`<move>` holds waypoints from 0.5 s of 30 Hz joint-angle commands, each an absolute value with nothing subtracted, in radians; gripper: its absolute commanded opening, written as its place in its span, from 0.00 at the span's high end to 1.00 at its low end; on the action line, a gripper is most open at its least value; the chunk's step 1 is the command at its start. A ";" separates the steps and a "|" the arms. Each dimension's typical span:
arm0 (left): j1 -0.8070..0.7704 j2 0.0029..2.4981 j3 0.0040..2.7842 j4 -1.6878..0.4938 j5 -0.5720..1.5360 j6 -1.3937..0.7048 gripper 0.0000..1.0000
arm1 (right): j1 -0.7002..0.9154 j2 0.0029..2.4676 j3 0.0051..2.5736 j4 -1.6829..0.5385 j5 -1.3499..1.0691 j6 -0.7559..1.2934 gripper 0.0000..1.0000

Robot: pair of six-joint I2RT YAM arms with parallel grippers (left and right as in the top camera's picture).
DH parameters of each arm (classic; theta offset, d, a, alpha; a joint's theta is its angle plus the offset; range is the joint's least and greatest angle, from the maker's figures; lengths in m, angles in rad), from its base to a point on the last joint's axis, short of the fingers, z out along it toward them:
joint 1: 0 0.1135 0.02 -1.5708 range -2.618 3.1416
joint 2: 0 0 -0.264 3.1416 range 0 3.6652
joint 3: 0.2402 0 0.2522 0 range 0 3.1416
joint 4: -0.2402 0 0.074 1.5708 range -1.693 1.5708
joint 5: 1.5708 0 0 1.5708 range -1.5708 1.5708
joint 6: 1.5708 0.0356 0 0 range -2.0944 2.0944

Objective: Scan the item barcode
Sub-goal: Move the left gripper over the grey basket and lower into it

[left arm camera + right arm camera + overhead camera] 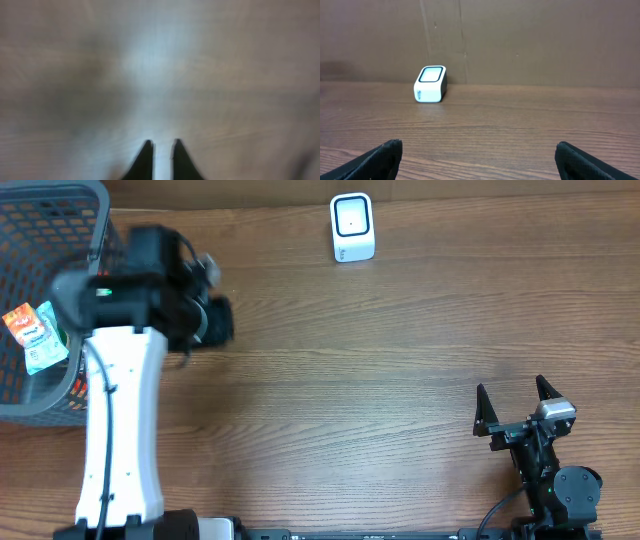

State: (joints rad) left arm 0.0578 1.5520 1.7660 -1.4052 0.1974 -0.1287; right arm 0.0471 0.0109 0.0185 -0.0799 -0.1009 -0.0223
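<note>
The item, an orange, white and green packet [35,335], lies inside the grey mesh basket [60,210] at the far left. My left gripper [215,320] hovers, motion-blurred, just right of the basket, apart from the packet. In the left wrist view, the left gripper [162,150] is shut with only a thin slit between its tips and nothing in it, over blurred wood. The white barcode scanner [352,227] stands at the table's back centre; the right wrist view shows the scanner [431,84] too. My right gripper [515,410] rests open at the front right, its jaws [477,152] wide and empty.
The basket's rim [95,255] is close beside my left arm [120,430]. A brown wall [520,40] rises right behind the scanner. Bare wooden tabletop [380,380] lies between the two arms.
</note>
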 commanded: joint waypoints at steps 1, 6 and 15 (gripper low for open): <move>0.153 1.540 1.947 -1.369 0.196 -0.162 0.60 | 0.044 0.003 0.008 -0.076 -0.106 -0.023 0.00; 0.323 1.540 2.102 -1.271 0.006 -0.262 0.24 | 0.044 0.003 0.008 -0.076 -0.106 -0.023 0.00; 0.610 1.591 2.114 -1.203 -0.082 -0.270 0.07 | 0.044 0.003 0.008 -0.076 -0.106 -0.023 0.00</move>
